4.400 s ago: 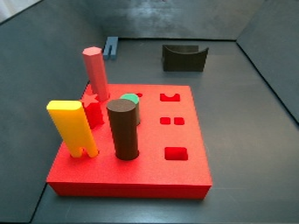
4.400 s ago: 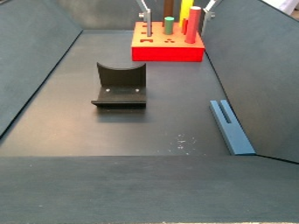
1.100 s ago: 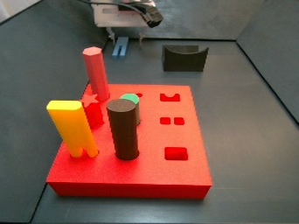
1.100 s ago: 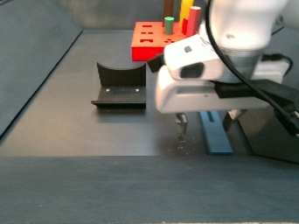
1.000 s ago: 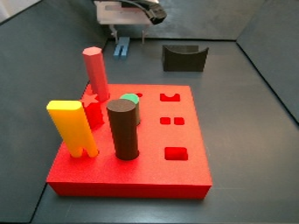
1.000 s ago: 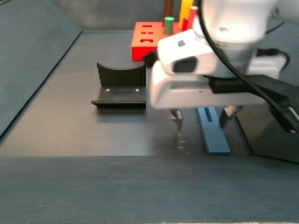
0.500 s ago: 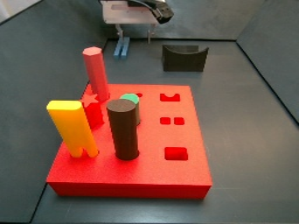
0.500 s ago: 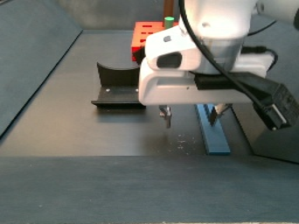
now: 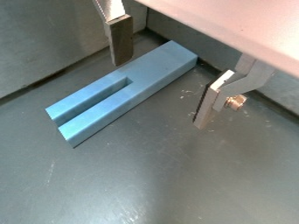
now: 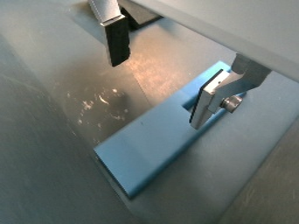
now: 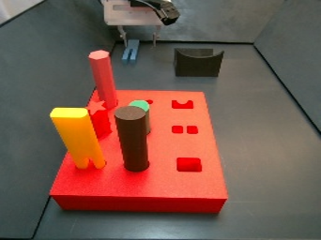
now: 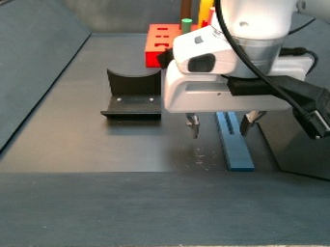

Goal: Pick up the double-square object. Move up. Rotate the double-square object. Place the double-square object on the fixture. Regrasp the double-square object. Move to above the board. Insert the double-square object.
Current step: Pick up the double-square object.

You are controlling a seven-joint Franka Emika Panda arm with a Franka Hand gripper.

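Double-square object (image 9: 122,91): flat on the tabletop, directly beneath the claw (image 9: 163,74), long axis crossing between its spread, empty fingers (image 9: 118,41).

- We see the gripper (image 12: 222,120) as a bulky white housing in a side view, with rounded corners and a grey underside.
- Black cables loop over that housing, and a black block sits at its side.
- Our fingers (image 9: 118,37) are flat silver plates in both wrist views, with dark pads on their inner faces.
- A small brass-coloured screw shows beside one finger (image 9: 218,98).
- The arm above is white.
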